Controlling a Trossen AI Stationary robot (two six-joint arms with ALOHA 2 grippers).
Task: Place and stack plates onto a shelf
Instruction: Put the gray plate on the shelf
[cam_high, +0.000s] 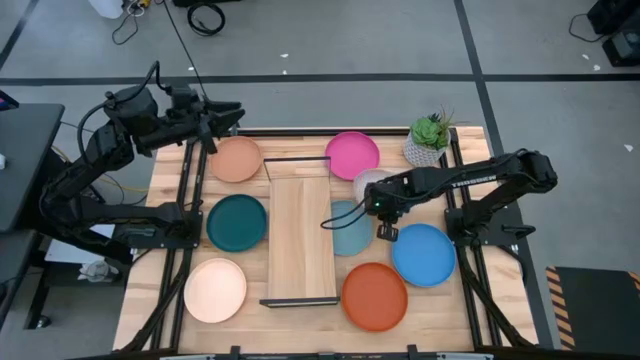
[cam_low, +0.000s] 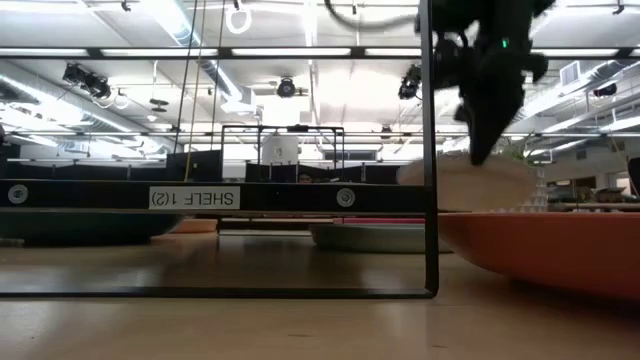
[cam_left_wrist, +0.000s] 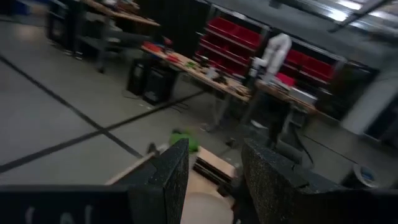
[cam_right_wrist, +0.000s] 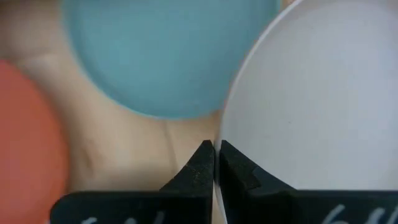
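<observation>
1. The right gripper (cam_right_wrist: 214, 163) has its fingers pinched on the grey plate's (cam_high: 371, 183) rim, an edge grip suited to lifting it, just right of the shelf (cam_high: 301, 238).
2. The shelf is bare; the other plates ring it on the table.
3. The left gripper (cam_high: 222, 118), spread open, waits beyond the shelf's far-left corner.

Left arm: you have it folded back at the far-left corner of the surface, waiting.
Left gripper (cam_high: 232, 114): its 2 fingers (cam_left_wrist: 163, 177) stand apart, nothing between them.
Right arm: you have it stretched across toward the middle.
Right gripper (cam_right_wrist: 214, 163): its fingers pinch a thin rim.
</observation>
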